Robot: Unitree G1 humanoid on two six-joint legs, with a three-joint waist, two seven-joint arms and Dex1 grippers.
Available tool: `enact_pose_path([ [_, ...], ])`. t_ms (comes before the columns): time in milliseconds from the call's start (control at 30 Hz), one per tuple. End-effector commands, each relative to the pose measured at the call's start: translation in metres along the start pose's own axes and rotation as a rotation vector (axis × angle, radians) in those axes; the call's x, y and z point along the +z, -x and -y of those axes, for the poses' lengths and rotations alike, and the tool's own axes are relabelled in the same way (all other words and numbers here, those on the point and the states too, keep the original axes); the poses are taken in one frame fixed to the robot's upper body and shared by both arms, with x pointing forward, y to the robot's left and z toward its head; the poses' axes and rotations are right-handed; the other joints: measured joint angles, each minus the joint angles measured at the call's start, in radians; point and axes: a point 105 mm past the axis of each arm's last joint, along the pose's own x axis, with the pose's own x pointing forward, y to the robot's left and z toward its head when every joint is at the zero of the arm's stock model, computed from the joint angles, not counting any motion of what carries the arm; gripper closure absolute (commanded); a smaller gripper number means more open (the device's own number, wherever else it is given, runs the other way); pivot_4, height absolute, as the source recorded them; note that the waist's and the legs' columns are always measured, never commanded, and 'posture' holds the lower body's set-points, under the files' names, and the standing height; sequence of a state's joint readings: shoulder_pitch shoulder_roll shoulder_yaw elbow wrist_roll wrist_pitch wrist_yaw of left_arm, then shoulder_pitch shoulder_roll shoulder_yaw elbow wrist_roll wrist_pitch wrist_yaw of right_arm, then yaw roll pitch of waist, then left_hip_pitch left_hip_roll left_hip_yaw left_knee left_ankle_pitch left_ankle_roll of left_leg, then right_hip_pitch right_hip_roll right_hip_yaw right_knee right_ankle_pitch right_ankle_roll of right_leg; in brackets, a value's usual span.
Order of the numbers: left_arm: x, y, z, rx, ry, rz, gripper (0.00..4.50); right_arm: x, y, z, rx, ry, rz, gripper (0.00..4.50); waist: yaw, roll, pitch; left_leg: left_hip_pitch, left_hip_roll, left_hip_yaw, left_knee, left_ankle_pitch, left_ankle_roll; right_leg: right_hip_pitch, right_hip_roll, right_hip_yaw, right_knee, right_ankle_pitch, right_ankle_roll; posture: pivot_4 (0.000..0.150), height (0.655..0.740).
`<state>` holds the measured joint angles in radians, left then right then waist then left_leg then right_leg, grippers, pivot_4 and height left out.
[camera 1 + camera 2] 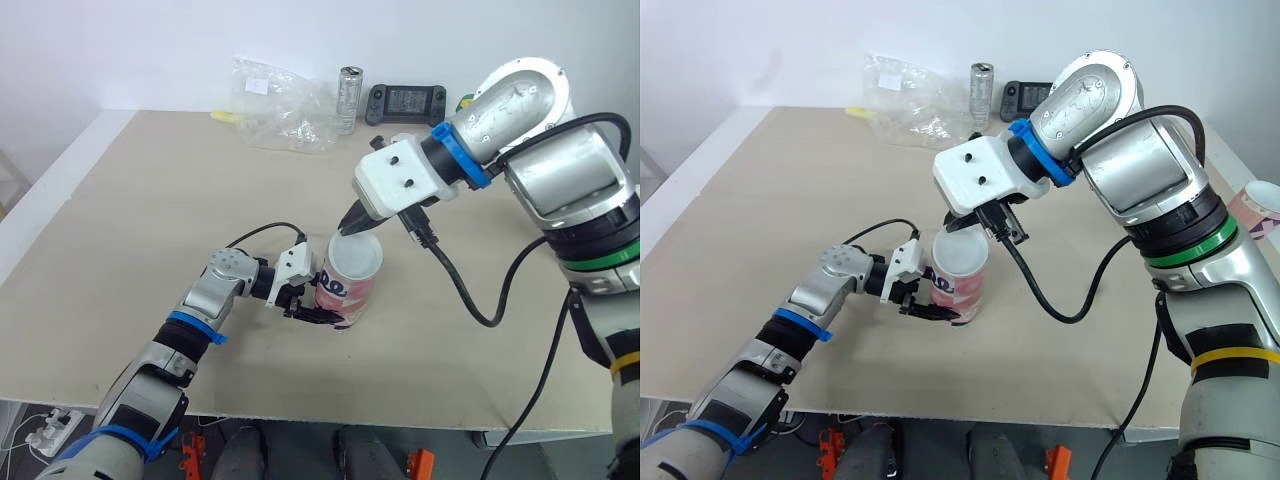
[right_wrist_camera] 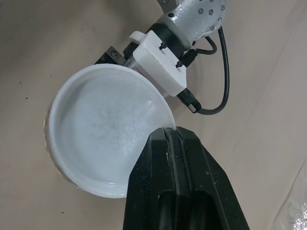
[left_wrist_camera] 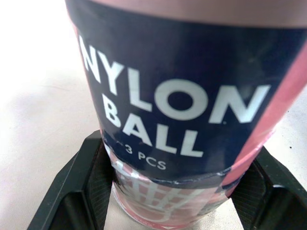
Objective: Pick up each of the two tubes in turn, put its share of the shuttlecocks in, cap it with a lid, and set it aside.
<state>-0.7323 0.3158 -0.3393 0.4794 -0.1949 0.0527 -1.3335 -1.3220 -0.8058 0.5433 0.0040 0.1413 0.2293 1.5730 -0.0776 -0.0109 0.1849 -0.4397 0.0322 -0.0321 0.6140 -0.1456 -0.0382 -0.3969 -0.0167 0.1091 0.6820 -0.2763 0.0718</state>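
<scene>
While our left gripper (image 1: 318,312) clamps its two black fingers (image 3: 79,191) around the lower part of the pink and dark blue cylindrical tube (image 1: 350,285), we hold this tube upright on the near middle of the beige table (image 1: 150,200). We judge that this stops it from tipping or sliding under a press from above. Its label reads NYLON BALL, 3 PCS in white letters. Under the label the wall is clear, and a pink and white net pattern shows through, which we take for a shuttlecock skirt inside. Just above, our right gripper (image 1: 352,225) reaches in from the far right with its fingers pressed together on the rim of the round white plastic lid (image 2: 103,129), which lies over the mouth of the tube. We think this pinch at the edge leaves the lid free to settle on the opening, but whether it is fully seated we cannot tell. Farther back lie a crumpled clear plastic bag (image 1: 280,115), a silver metal can (image 1: 349,98) and a black handheld game console (image 1: 405,102), all well apart from the work. At the right edge stands another pink container (image 1: 1265,205), probably the second tube.
</scene>
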Motion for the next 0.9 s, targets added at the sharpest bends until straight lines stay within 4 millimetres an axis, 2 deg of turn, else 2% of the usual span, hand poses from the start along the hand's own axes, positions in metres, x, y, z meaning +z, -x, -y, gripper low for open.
enact_pose_path([
  [33, -0.029, 0.011, 0.002, 0.039, 0.077, -0.101, 1.51, 0.002, 0.005, -0.003, 0.028, 0.021, -0.01, 4.44, 0.0, 0.0, 0.0, 0.0, 0.0, 0.0, 0.0, 0.0, 0.0, 0.0, 0.0, 0.0, 0.0, 0.0, 0.0, 0.15, 0.7394],
  [233, -0.028, 0.01, 0.001, 0.04, 0.079, -0.1, 1.51, 0.002, 0.003, -0.006, 0.044, 0.026, -0.013, 4.44, 0.0, 0.0, 0.0, 0.0, 0.0, 0.0, 0.0, 0.0, 0.0, 0.0, 0.0, 0.0, 0.0, 0.0, 0.0, 0.15, 0.7394],
  [400, -0.029, 0.01, 0.002, 0.038, 0.082, -0.1, 1.51, 0.014, 0.015, 0.006, -0.005, 0.034, 0.021, 4.44, 0.0, 0.0, 0.0, 0.0, 0.0, 0.0, 0.0, 0.0, 0.0, 0.0, 0.0, 0.0, 0.0, 0.0, 0.0, 0.15, 0.7394],
  [900, -0.032, 0.009, 0.003, 0.036, 0.092, -0.104, 1.51, 0.016, 0.021, 0.008, -0.017, 0.042, 0.02, 4.44, 0.0, 0.0, 0.0, 0.0, 0.0, 0.0, 0.0, 0.0, 0.0, 0.0, 0.0, 0.0, 0.0, 0.0, 0.0, 0.15, 0.7394],
])
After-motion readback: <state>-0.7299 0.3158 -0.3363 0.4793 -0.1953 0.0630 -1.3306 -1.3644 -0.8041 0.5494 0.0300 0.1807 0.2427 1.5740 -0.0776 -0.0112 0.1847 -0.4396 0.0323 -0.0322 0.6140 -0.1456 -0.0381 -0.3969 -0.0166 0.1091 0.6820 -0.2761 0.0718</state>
